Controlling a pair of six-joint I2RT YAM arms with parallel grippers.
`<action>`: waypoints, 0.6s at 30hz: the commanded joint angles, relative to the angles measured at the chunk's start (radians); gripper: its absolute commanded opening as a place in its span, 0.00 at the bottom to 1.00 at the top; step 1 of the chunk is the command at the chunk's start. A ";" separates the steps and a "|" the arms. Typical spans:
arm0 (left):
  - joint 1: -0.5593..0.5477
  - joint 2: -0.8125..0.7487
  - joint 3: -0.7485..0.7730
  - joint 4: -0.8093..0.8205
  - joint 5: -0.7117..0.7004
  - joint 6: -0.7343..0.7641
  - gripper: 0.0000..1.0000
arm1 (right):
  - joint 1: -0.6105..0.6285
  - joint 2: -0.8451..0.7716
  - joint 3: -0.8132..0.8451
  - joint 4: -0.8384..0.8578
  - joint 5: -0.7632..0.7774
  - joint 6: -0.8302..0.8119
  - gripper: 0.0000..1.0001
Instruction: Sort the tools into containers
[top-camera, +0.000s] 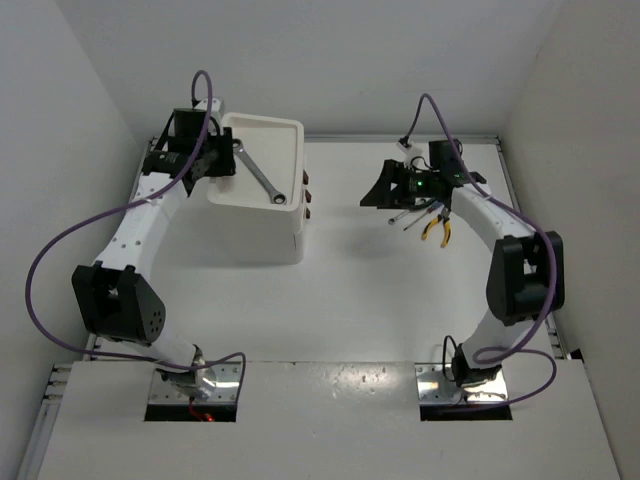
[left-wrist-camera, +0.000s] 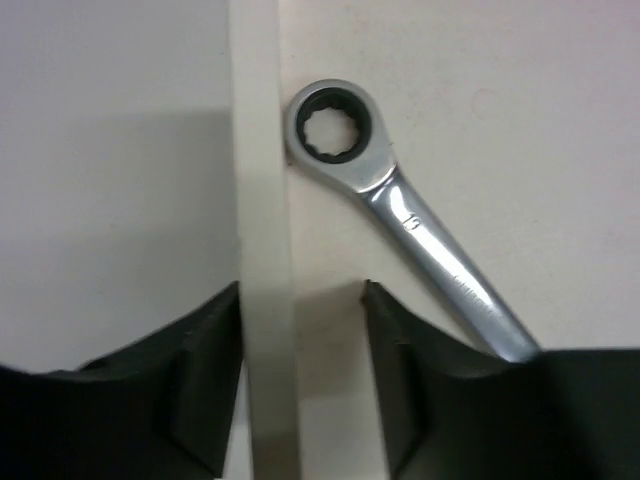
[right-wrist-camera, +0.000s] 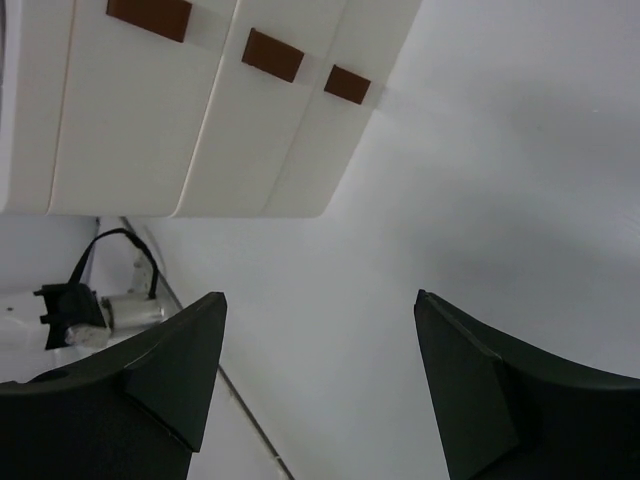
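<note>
From above, the white drawer unit (top-camera: 262, 238) stood toward the far left of the surface (top-camera: 350, 300). A silver wrench (top-camera: 258, 172) lay slantwise in its tray top (top-camera: 266, 122), ring end toward the tray's near right corner. The left gripper (top-camera: 222, 163) sat at the tray's left rim, by the wrench's other end. Right of the middle, the right gripper (top-camera: 378, 197) hung over bare surface. Yellow-handled pliers (top-camera: 438, 230) and what looked like thin screwdrivers (top-camera: 408, 216) lay just behind it, under the arm.

The left wrist camera settled what the overhead could not. That gripper's fingers (left-wrist-camera: 200, 390) were narrowly parted and straddled the tray rim, one outside and one inside. The wrench lay flat on the tray floor and not between them, though its handle end ran out of sight behind the inner finger. I judged this to be the start of a grip on the tray rim. To finish it cleanly, the gripper should stay at the rim and close on it.

The right wrist camera showed its own gripper wide, with nothing in it. It looked across at the drawer fronts and their three reddish-brown handles (right-wrist-camera: 273, 55), which seemed pushed in. From above, those fronts were barely visible.
</note>
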 joint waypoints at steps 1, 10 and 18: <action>-0.001 0.038 -0.006 -0.017 0.143 -0.025 0.58 | -0.016 0.120 -0.024 0.103 -0.198 0.085 0.74; 0.013 -0.018 0.003 -0.006 0.166 0.006 0.97 | 0.026 0.334 -0.015 0.339 -0.251 0.344 0.58; 0.022 -0.029 0.003 -0.008 0.119 0.006 0.83 | 0.125 0.513 -0.003 0.867 -0.306 0.795 0.53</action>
